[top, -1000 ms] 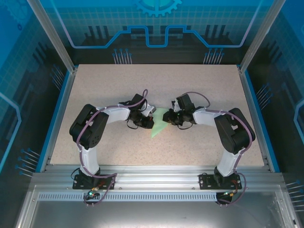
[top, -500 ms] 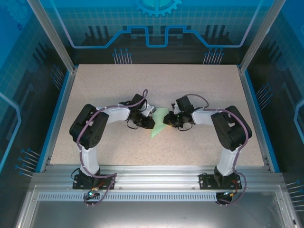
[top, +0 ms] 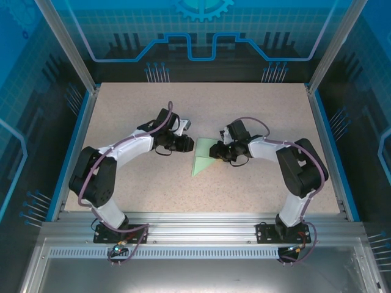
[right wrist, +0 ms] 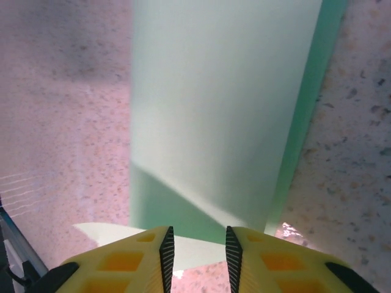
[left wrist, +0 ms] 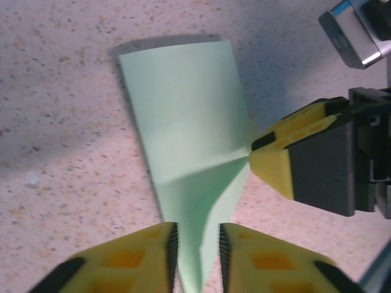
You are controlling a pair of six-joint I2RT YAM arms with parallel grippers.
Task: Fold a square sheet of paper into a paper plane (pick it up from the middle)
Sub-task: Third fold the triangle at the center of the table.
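The square sheet of paper is folded into a pale mint-green pointed shape, the paper plane [top: 200, 162], lying on the speckled table between the arms. In the left wrist view the paper plane [left wrist: 189, 134] has its wide end far and its narrow tip running between the fingers of my left gripper [left wrist: 195, 259], whose jaws stand apart without pinching it. My left gripper [top: 188, 144] is at the paper's upper left. From the other side my right gripper [top: 213, 151] meets the paper's edge, where a raised crease reaches its yellow fingertips [left wrist: 269, 160]. The right gripper [right wrist: 197, 259] is open over the paper plane [right wrist: 226, 110].
The speckled table [top: 134, 110] is bordered by blue rails at left [top: 73, 146] and right [top: 330, 146]. An aluminium frame [top: 201, 223] carrying both arm bases runs along the near edge. Bare tabletop stretches behind and in front of the paper.
The left arm has swung back and left, its elbow moving outward, and its jaws have opened. The right jaws have widened. The paper has shifted slightly and lies flatter.
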